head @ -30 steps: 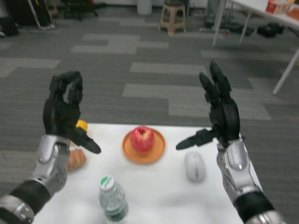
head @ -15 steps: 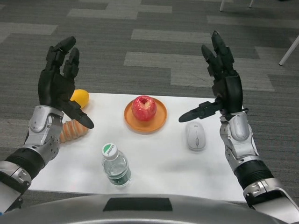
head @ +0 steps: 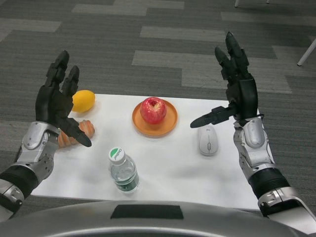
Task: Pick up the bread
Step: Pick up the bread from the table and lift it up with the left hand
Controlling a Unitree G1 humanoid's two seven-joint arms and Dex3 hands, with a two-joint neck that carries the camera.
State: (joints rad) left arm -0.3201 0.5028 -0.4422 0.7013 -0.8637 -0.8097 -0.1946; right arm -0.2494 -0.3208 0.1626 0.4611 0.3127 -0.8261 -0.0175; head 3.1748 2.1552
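Fingers spread wide, the left hand (head: 56,103) held nothing above the bread (head: 74,135), which lay at the table's (head: 168,168) left edge, long axis slanting up toward the right, partly hidden. The right hand (head: 236,91) hung equally open and empty over the mouse (head: 208,141). The bottle's (head: 123,171) cap lettering was unreadable.

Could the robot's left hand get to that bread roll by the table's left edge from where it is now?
Probably yes. The left hand hangs open right over the bread, partly hiding it. Nothing lies between them; the lemon sits just behind, and the water bottle stands off to the side.
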